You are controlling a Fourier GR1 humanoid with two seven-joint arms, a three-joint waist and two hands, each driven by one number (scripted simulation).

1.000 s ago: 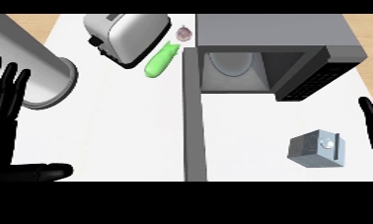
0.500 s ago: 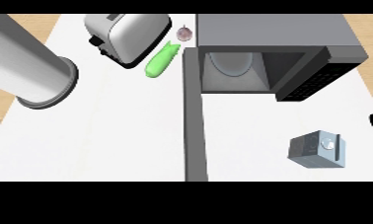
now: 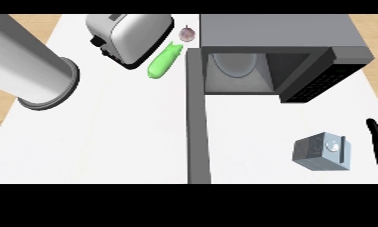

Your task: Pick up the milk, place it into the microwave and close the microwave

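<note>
the microwave (image 3: 284,38) sits at the far right of the white counter (image 3: 111,136), its door (image 3: 196,116) swung wide open and seen edge-on as a long grey strip running toward the near side. inside the open cavity a round glass plate (image 3: 235,63) shows against the back. the dark control panel (image 3: 321,81) angles off the microwave's right front corner.

the milk (image 3: 321,152), a small grey carton with a round cap on top, stands on the counter in front of the microwave, to the right of the door and well apart from the cavity. nothing touches it.

just right of the milk, a thin black sliver of the right hand (image 3: 373,138) shows at the view's right edge; whether its fingers are spread or curled cannot be told. the left hand shows nowhere.

left of the microwave, a toaster (image 3: 129,36) stands at the far side. a green cucumber (image 3: 165,61) lies just beside it, between toaster and door. a small purplish garlic bulb (image 3: 188,34) rests near the microwave's far left corner. a large grey cylinder (image 3: 33,68) crosses the counter's left edge.
</note>
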